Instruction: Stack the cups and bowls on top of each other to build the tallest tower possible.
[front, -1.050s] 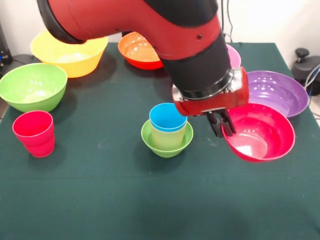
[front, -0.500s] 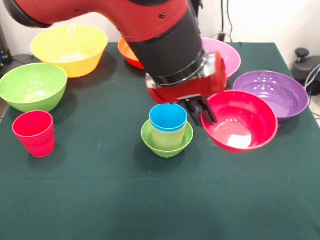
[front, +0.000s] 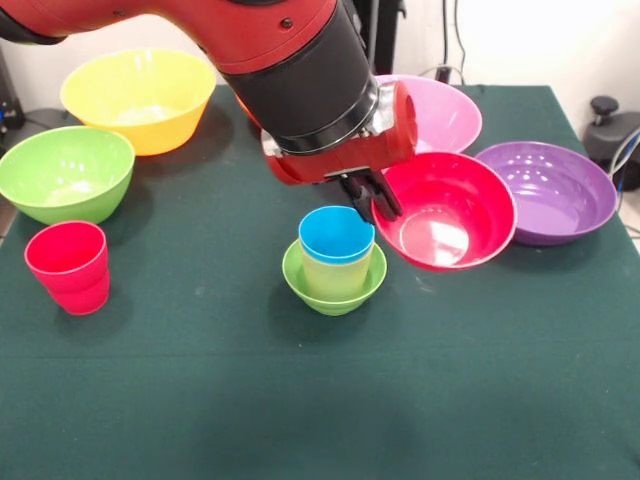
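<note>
The arm (front: 270, 50) comes down over the middle of the table (front: 200, 400), and its gripper (front: 378, 205) is clamped on the near-left rim of the red bowl (front: 445, 212), one finger inside the rim and one outside. The red bowl hangs tilted toward the camera, glossy, with a bright patch in its bottom, its right edge just beside the purple bowl (front: 555, 190) and the pink bowl (front: 440, 110) behind it. The tower (front: 335, 262) stands just left of and below the gripper: a small lime-green bowl (front: 335, 290) at the base, a pale yellow cup (front: 335, 272) nested in it and a blue cup (front: 337, 235) on top. The yellow bowl (front: 138, 98) and green bowl (front: 65, 172) sit close together at the left, with the red cup (front: 68, 266) upright nearest the camera there.
</note>
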